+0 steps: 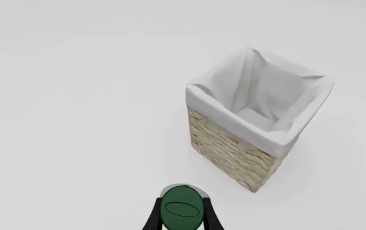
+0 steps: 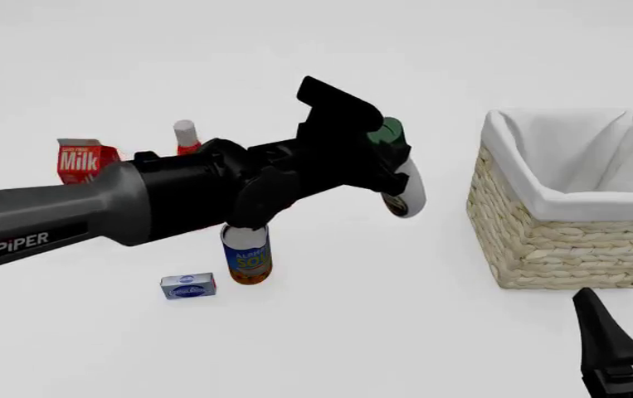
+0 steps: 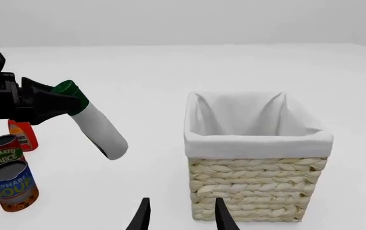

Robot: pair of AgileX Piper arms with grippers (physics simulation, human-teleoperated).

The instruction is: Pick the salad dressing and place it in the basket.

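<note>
The salad dressing point(image 2: 407, 192), a whitish bottle with a dark green cap point(image 1: 182, 209), hangs tilted in the air, held near its neck. My left gripper point(image 2: 387, 156) is shut on it, a black finger on each side of the cap. In the front view the bottle is left of the basket point(image 2: 548, 249) and about level with its rim, not over the opening. The basket point(image 1: 228, 153) is woven straw with a white cloth lining and nothing inside. My right gripper point(image 3: 181, 213) is open and holds nothing, low in front of the basket point(image 3: 253, 187), while the bottle point(image 3: 100, 130) floats off to one side.
Groceries stand on the table at the left: a red milk carton point(image 2: 86, 160), an orange-red bottle with a white cap point(image 2: 187, 137), an alphabet soup can point(image 2: 247, 255), a tomato can point(image 3: 4, 149) and a small blue box point(image 2: 189, 286). The left arm point(image 2: 128, 207) stretches above them.
</note>
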